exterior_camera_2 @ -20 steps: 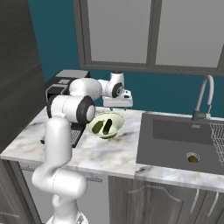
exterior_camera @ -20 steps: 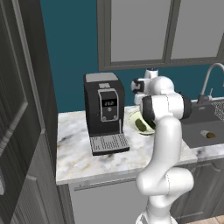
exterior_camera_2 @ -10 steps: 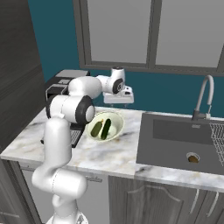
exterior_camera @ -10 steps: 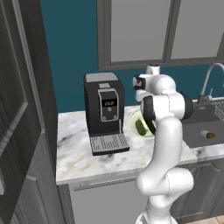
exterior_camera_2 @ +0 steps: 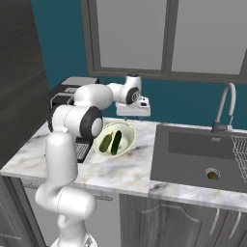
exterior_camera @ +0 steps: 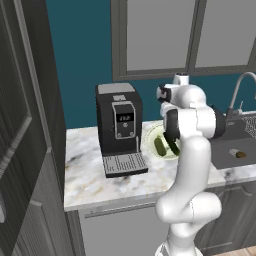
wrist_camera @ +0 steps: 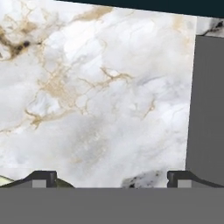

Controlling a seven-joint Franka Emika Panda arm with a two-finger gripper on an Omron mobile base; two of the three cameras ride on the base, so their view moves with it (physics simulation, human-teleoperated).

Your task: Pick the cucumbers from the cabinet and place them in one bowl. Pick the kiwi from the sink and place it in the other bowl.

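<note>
Two green cucumbers [exterior_camera_2: 110,142] in cream bowl [exterior_camera_2: 126,132]

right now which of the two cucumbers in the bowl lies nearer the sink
In the right base view, the darker cucumber on the sink side; the paler one lies toward the coffee machine.

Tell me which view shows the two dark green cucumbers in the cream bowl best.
The right base view: both dark green cucumbers lie unobstructed in the cream bowl. In the left base view the arm hides part of them.

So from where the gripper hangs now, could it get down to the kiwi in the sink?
Probably yes: the gripper is open and empty above the counter, the kiwi lies uncovered by the drain, and the sink between them looks clear.
</note>
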